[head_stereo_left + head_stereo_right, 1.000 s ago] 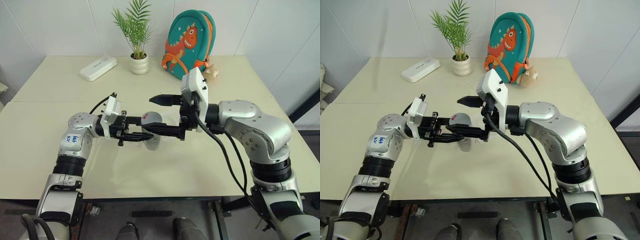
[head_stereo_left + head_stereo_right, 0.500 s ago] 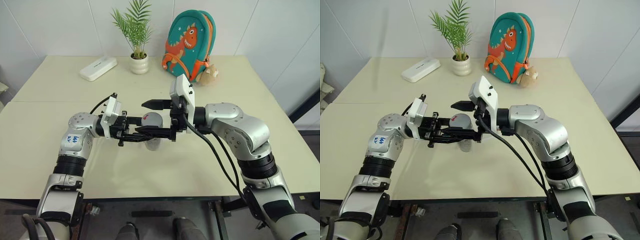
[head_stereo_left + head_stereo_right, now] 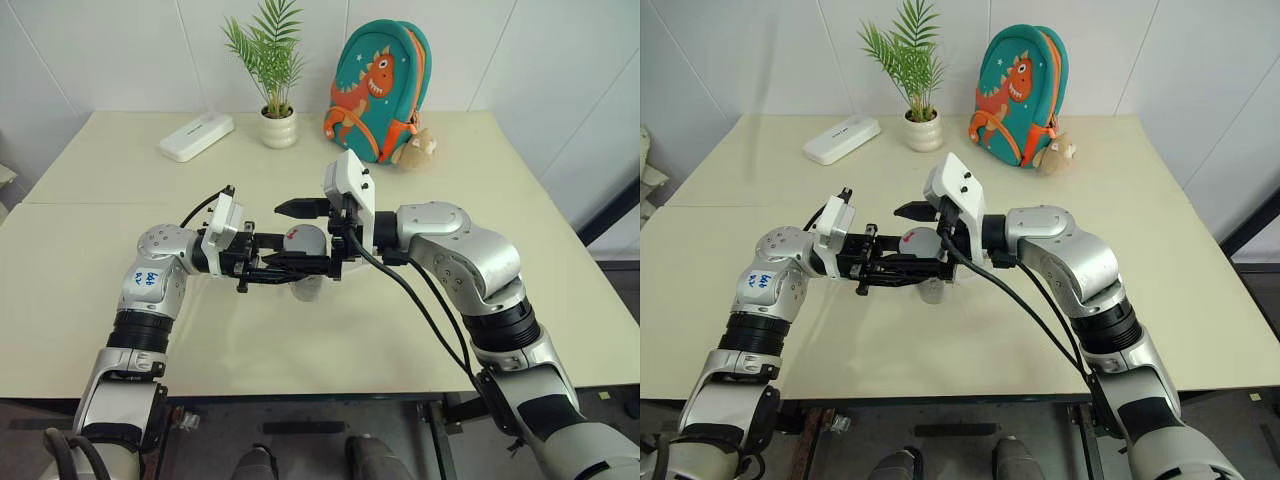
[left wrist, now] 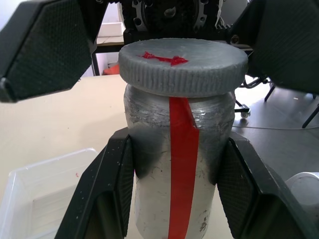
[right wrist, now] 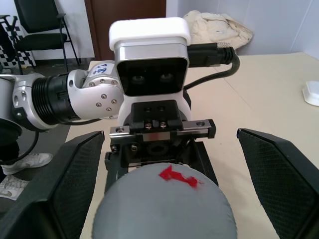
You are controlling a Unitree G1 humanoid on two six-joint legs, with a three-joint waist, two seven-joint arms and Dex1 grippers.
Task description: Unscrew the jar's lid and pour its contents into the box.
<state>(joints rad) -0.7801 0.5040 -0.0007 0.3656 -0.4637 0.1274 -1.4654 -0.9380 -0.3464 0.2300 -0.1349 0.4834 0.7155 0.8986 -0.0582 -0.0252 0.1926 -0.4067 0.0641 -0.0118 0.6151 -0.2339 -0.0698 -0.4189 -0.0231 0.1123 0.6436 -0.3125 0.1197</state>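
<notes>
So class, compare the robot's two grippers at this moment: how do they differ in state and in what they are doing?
The left gripper is shut on the jar, gripping its body; the right gripper is open and holds nothing. The left gripper's fingers press the jar's sides, while the right gripper's fingers stand apart on either side of the lid. Both have two black fingers.

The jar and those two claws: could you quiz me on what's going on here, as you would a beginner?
1. True or false: the left gripper is shut on the jar.
2. The right gripper is: A) clamped on the lid, B) open, a finger on each side of it.
3. What colour marks the top of the lid?

Key: 1 true; 2 B; 3 red.
</notes>
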